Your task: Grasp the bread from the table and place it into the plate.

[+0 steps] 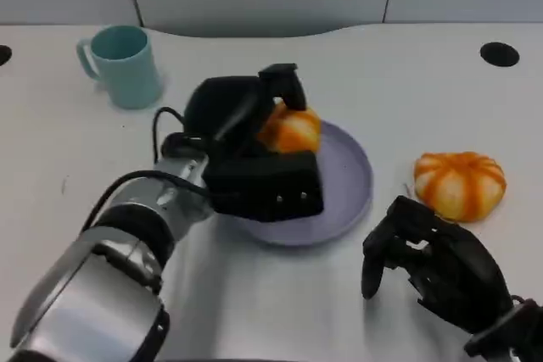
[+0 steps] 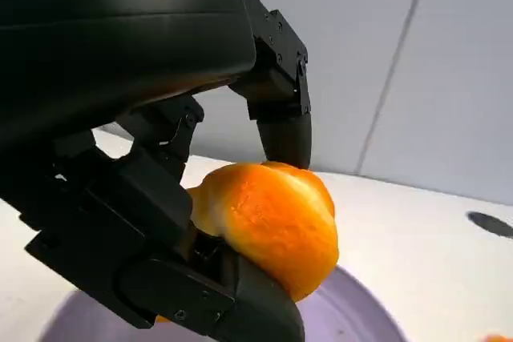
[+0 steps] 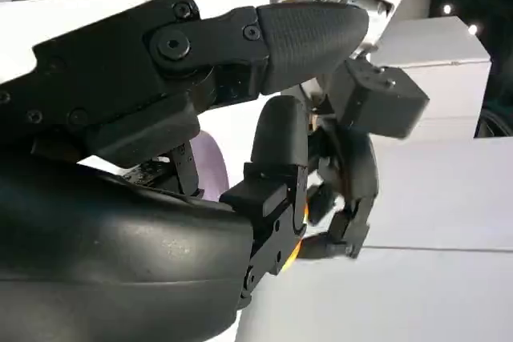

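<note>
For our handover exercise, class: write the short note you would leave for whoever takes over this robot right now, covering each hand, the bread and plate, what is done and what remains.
Left hand: holds a bread roll above the purple plate; the left wrist view shows the roll between the fingers, the plate below.
Right hand: holds nothing, fingers apart, near the table edge.
A second bread roll lies on the table to the plate's right.
A teal mug stands at far left.
Done: roll grasped and carried over the plate.
Left: lower, release it, withdraw the hand.

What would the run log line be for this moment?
left hand: holds bread over plate | right hand: empty, above table | second bread: on table, right of plate
</note>
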Robot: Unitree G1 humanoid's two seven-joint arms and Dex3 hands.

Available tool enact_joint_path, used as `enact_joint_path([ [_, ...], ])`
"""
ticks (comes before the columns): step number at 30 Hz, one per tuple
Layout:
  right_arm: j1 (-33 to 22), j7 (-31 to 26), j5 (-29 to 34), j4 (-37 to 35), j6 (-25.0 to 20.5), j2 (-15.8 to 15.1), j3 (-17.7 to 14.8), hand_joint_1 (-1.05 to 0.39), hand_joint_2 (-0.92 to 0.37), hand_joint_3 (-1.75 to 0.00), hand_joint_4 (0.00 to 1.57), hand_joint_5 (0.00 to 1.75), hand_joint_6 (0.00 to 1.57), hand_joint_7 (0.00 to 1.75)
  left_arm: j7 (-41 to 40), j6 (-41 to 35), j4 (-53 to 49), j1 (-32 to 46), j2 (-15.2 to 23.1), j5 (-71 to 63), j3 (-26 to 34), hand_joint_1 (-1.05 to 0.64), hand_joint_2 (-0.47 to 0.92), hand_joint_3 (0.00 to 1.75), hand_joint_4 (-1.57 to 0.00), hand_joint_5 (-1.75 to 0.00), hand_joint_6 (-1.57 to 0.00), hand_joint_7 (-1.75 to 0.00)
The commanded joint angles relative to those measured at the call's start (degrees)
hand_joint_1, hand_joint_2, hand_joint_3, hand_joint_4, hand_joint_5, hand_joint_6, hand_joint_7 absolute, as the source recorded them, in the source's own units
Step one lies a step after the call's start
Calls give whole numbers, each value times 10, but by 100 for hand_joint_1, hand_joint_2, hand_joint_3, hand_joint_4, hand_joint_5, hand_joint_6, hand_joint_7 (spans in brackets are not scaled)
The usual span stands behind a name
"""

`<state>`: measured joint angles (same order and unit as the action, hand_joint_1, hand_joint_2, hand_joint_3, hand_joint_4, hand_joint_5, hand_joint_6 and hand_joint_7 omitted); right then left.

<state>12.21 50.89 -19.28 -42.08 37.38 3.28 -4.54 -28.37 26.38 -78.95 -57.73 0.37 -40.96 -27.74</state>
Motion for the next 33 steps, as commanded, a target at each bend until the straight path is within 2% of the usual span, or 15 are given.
enact_joint_path([
  [1, -7, -2, -3, 0, 26, 0, -2, -69, -92, -34, 64, 175, 44, 140, 10, 1, -5, 8, -1, -5, -6, -105, 92, 25, -74, -147, -69, -131],
  [4, -9, 4, -10, 5, 17, 1, 0, -70, -92, -34, 63, 175, 44, 139, 25, -5, -6, 5, -1, -13, -16, -105, 92, 25, -77, -146, -69, -128],
  [5, -9, 6, -12, 6, 15, 1, 0, -70, -92, -34, 63, 175, 44, 138, 30, -12, -7, 2, 0, -17, -22, -105, 92, 27, -72, -144, -66, -126],
  [7, -7, 11, -15, 4, 14, 0, -1, -70, -92, -34, 62, 175, 44, 137, 33, -27, -8, -1, 2, -29, -34, -105, 92, 32, -46, -146, -48, -128],
  [8, -6, 15, -18, 3, 12, 0, -2, -70, -92, -34, 62, 175, 44, 136, 37, -40, -8, -3, 3, -36, -40, -105, 92, 35, -23, -151, -27, -134],
  [10, -5, 19, -21, 3, 5, -1, -3, -69, -92, -33, 62, 175, 45, 135, 48, -63, -9, -8, 7, -47, -51, -105, 92, 39, -6, -146, -7, -131],
  [11, -6, 16, -18, 4, 5, -3, -3, -70, -92, -34, 61, 175, 46, 134, 51, -70, -9, -10, 10, -50, -54, -105, 92, 46, -2, -127, -3, -110],
  [13, -6, 15, -17, 4, 4, -3, -3, -70, -92, -34, 61, 175, 46, 134, 53, -77, -8, -11, 16, -53, -56, -105, 92, 52, -1, -113, -1, -93],
  [14, -5, 16, -19, 3, 3, -2, -4, -70, -92, -34, 61, 175, 46, 134, 52, -77, -8, -11, 19, -52, -56, -105, 92, 60, 0, -83, 0, -60],
  [15, -4, 18, -21, 2, 2, -2, -4, -70, -92, -34, 61, 175, 46, 134, 51, -77, -7, -11, 21, -52, -56, -105, 92, 63, 0, -44, 0, -31],
  [16, -4, 19, -22, 2, 2, -2, -4, -69, -92, -34, 62, 175, 46, 134, 50, -77, -7, -11, 22, -51, -56, -105, 92, 65, 0, -18, 0, -13],
  [18, -4, 19, -23, 2, 2, -2, -4, -69, -92, -34, 62, 175, 46, 134, 50, -77, -7, -11, 22, -51, -56, -105, 92, 66, 0, -5, 0, -3],
  [22, 1, 8, -13, -9, 6, -2, -4, -71, -92, -33, 63, 175, 48, 135, 71, -52, -4, -11, 41, -14, -18, -105, 92, 64, 0, 0, 0, 0],
  [29, 7, 3, -9, -18, -2, -1, -1, -72, -92, -32, 64, 175, 48, 135, 75, -35, 0, -14, 59, -5, -4, -105, 92, 54, -1, 0, 0, 0],
  [33, 6, -10, -5, -19, -3, 4, 0, -72, -92, -31, 63, 175, 49, 135, 59, -6, 4, -6, 85, 10, 13, -105, 92, 46, -12, -9, -3, -2],
])
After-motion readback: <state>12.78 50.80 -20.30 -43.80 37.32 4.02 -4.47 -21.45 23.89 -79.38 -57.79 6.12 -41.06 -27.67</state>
